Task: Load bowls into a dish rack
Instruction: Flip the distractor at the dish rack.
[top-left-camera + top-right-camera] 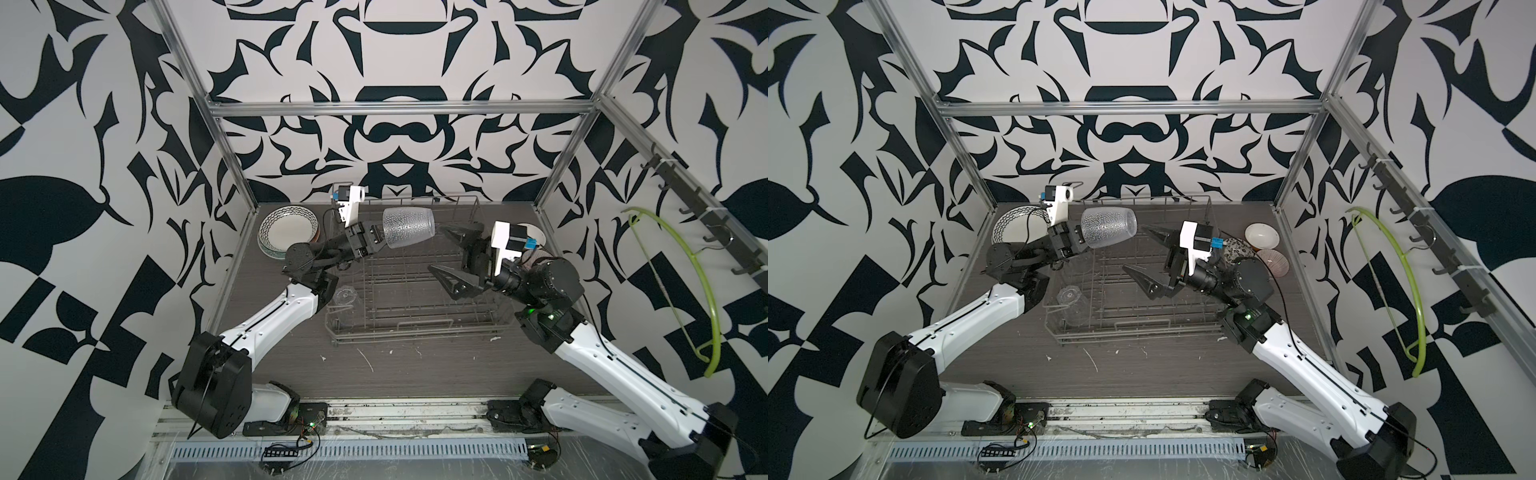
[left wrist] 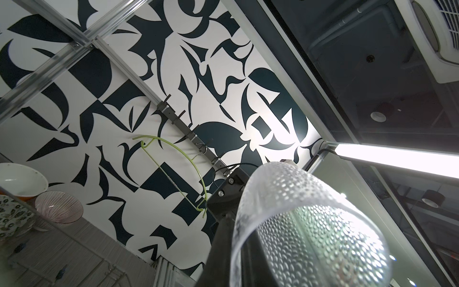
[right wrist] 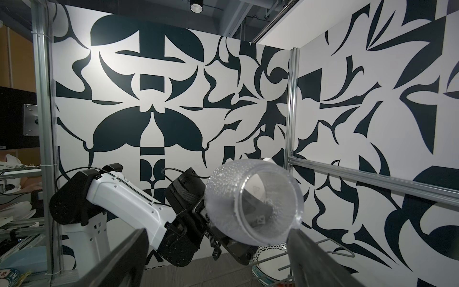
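Note:
Three bowls stand at the far right of the table: a white-inside bowl, a floral one and a pinkish striped one. My right arm partly hides them. The left wrist view shows them too: white, striped, floral. The grey wire dish rack fills the middle. My left gripper is shut on a clear dimpled glass, held sideways above the rack. My right gripper is open, one fingertip right beside the glass's free end.
A second clear glass sits at the rack's near left corner. Stacked plates with a zigzag rim lie at the far left. A green hanger hangs on the right wall.

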